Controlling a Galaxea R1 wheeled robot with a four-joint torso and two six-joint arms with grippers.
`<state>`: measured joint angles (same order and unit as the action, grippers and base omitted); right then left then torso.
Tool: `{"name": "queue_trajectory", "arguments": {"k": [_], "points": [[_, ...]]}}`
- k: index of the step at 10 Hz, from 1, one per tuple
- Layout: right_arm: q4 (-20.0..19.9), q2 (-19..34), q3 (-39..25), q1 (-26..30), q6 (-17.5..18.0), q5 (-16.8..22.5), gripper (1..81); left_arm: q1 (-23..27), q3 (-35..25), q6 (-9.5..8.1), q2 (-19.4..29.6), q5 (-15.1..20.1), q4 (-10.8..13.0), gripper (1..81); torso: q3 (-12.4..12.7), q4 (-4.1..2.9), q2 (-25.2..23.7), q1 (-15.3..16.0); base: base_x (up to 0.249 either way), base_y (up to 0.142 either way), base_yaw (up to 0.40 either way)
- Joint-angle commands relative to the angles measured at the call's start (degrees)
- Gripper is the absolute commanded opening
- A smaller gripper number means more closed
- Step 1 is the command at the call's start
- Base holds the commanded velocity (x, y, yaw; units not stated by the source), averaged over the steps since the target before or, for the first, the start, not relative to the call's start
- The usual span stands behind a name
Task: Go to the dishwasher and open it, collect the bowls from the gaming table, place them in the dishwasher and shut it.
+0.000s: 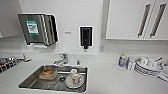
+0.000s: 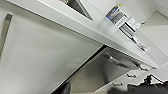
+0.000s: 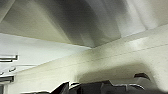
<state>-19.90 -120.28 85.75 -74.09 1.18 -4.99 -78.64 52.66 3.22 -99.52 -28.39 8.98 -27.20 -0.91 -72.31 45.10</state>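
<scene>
Head view: white countertop [image 1: 107,77] with an inset stainless-steel sink [image 1: 30,82], taken here as the landmark. Inside the sink, a shallow bowl [image 1: 47,73] with brownish contents lies toward the paper-towel side; a white mug [image 1: 74,75] stands on a plate [image 1: 68,83] toward the other side. A chrome faucet [image 1: 62,59] rises just behind the sink. On the wall above and behind the sink hang a steel paper-towel dispenser [image 1: 38,28] with a green label and a dark soap dispenser [image 1: 86,37]. Well apart from the sink along the counter stand a small bottle [image 1: 121,60] and, beyond it, a stack of plates [image 1: 146,68] with cups on top. White upper cabinets [image 1: 130,20] with long bar handles hang above that stack. Left wrist view: the counter's edge crosses the frame with the sink opening above it; below the counter sits a white cabinet door [image 2: 42,57], and next to it the dishwasher [image 2: 100,72], a brushed steel front with a horizontal bar handle [image 2: 120,62], under the counter and to one side of the sink. A dark part of the robot shows at the frame edge; whether the left claw is released or clenched cannot be told. Right wrist view: pale blurred surfaces and dark robot parts at the edge; the right claw's state cannot be told.
</scene>
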Motion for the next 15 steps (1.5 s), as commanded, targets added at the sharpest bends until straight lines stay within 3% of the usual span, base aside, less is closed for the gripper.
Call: {"name": "queue_trajectory", "arguments": {"k": [1,5,6,9,12,15], "points": [[-2.7,5.4,-4.4,5.7,0.0,2.3,81.1,3.4,-0.8,0.39,2.0,0.4,1.7,81.1,0.0,0.0,0.0,0.0,0.0,0.0,0.0],[-10.3,10.7,-9.4,10.1,0.0,3.0,81.1,3.4,-1.1,0.82,1.6,-1.7,4.7,81.1,-0.1,0.0,0.0,0.0,0.0,0.0,0.0],[-14.6,12.7,-11.1,12.1,0.0,3.4,81.1,3.4,-0.8,0.82,1.8,-1.7,4.9,81.1,-0.1,0.0,0.0,0.0,0.0,0.0,0.0],[-19.6,16.5,-14.9,16.9,0.1,6.1,81.1,3.4,-0.9,0.82,1.7,-1.8,4.9,81.1,-0.1,0.0,0.0,0.0,0.0,0.0,0.0],[-26.6,18.3,-14.7,17.9,0.2,6.4,81.1,3.4,-0.7,0.74,1.6,-3.2,4.8,81.1,-0.1,0.0,0.0,0.0,0.0,0.0,0.0],[-30.8,18.1,-14.0,18.4,0.2,6.4,81.1,3.4,-0.5,0.65,0.8,-3.9,4.9,81.1,-0.1,0.0,0.0,0.0,0.0,0.0,0.0]]}}
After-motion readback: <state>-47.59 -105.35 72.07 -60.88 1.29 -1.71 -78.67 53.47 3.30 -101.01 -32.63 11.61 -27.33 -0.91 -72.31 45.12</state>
